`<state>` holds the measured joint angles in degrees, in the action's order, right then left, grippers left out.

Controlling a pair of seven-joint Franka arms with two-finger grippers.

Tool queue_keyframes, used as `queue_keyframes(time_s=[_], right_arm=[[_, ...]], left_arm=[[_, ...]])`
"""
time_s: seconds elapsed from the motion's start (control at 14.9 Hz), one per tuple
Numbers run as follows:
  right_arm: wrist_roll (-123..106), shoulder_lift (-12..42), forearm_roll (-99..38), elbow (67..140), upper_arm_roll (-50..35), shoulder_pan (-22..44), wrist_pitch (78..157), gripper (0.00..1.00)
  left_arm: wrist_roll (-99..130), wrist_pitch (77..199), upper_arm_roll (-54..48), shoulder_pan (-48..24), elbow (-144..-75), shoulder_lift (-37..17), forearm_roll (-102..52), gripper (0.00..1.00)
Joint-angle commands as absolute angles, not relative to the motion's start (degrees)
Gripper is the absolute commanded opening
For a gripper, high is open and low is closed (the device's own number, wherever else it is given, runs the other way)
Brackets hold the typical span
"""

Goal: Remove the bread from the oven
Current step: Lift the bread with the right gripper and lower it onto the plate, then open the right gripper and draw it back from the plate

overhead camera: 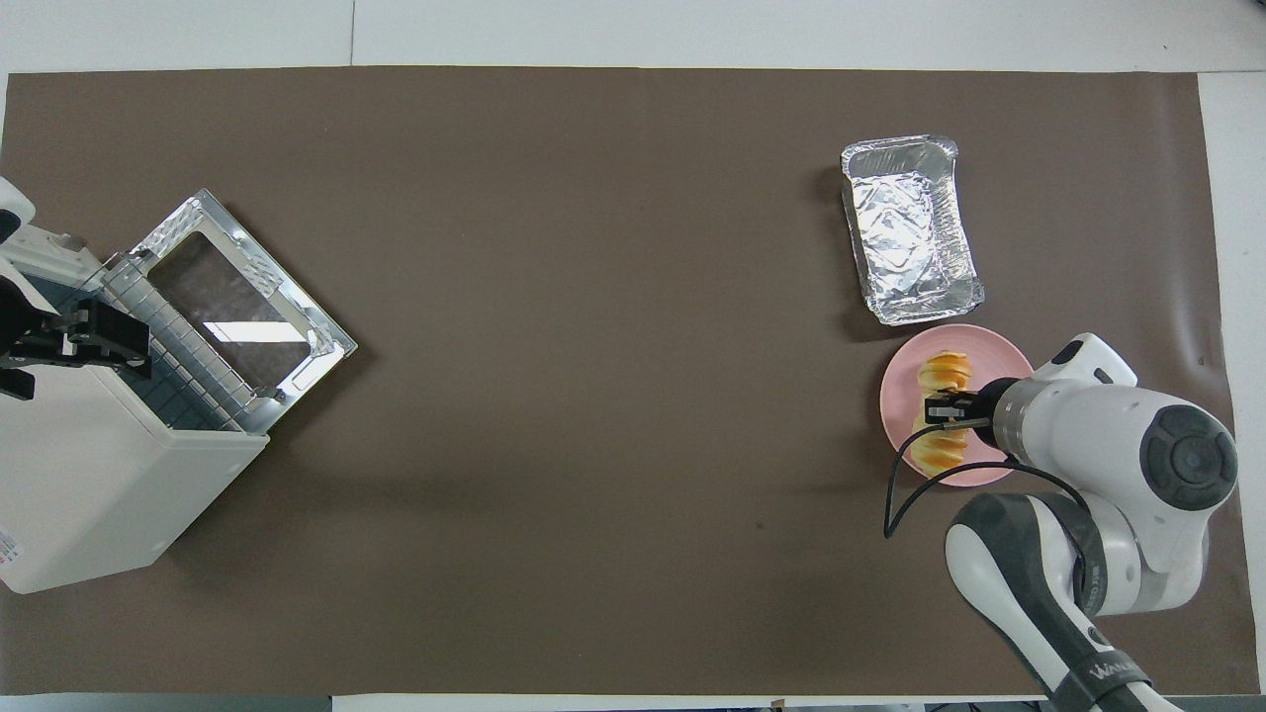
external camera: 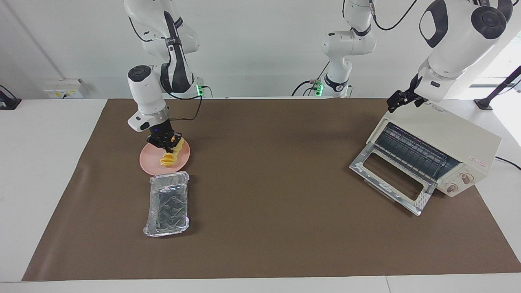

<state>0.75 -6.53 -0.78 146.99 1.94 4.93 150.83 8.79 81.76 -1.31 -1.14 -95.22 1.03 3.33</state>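
The right gripper is clamping the bread by its middle, its fingertips pinched onto the loaf, which is lying down on the pink plate at the right arm's end of the table. Just beside the plate, farther from the robots, the foil tray is sitting on the brown mat. Well apart, at the left arm's end, the oven is standing with its glass door dropped open, and the left gripper is waiting spread wide over the oven's top corner, holding nothing.
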Motion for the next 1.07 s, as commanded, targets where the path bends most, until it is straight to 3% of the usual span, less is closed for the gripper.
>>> queue_keyframes(time_s=[0.0,0.07,0.13,0.27,0.54,1.0], right_arm=[[-1.23,-6.24,-1.67,147.13,1.67,3.96,151.96,0.16],[-1.23,-6.15,-1.58,146.95,1.67,3.96,151.7,0.71],[-1.14,-6.07,-1.67,146.08,1.67,4.04,151.18,1.0],[-1.23,-5.19,-1.58,141.79,1.67,4.04,145.14,1.0],[-1.93,-3.52,-1.58,126.95,1.67,3.96,125.02,1.0],[-7.8,-3.51,-1.5,107.34,2.02,3.87,103.48,1.0]], left_arm=[[8.61,81.21,-1.58,-0.44,-95.45,2.02,2.46,1.0],[8.61,81.21,-1.58,-0.44,-95.45,2.02,2.46,1.0],[8.61,81.21,-1.58,-0.44,-95.45,2.02,2.46,1.0],[8.61,81.21,-1.67,-0.44,-95.45,2.02,2.46,1.0],[8.61,81.21,-1.67,-0.44,-95.45,2.02,2.46,1.0],[8.61,81.21,-1.58,-0.44,-95.45,2.02,2.46,1.0]])
